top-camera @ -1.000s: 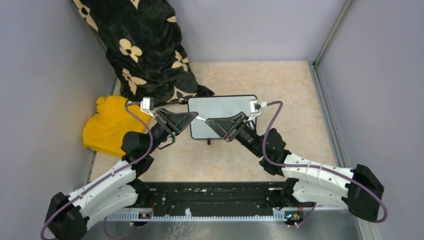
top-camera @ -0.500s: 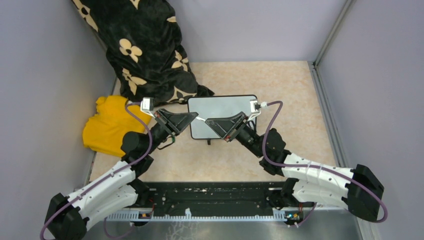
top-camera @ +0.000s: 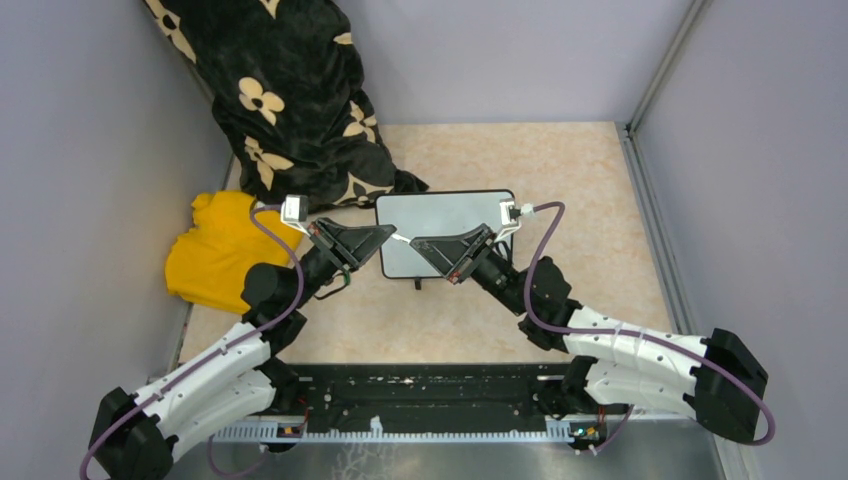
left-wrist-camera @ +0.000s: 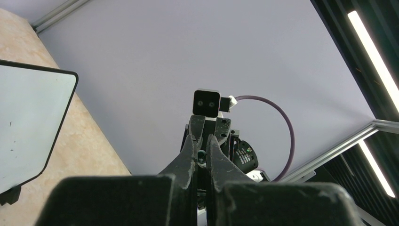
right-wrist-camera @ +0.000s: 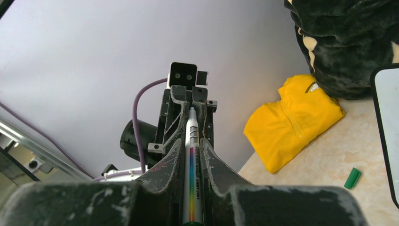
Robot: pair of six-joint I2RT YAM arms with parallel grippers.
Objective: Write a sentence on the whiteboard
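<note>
Right wrist view: right pincer [right-wrist-camera: 191, 143] pinches the marker [right-wrist-camera: 192, 127] lengthwise, its tip aimed at the pressed-together left pincer [left-wrist-camera: 201, 143]. The whiteboard [right-wrist-camera: 390, 122] lies on the tabletop [right-wrist-camera: 329, 155] well below both pincers.

- Whiteboard [top-camera: 440, 212]: small, rectangular, glossy white, with a thin black frame and rounded corners. It sits mid-table [top-camera: 560, 170], long side across, a black foot at its near edge.
- Face: only tiny dark specks.

Whiteboard [top-camera: 440, 210] right of garment [top-camera: 215, 255]
</note>
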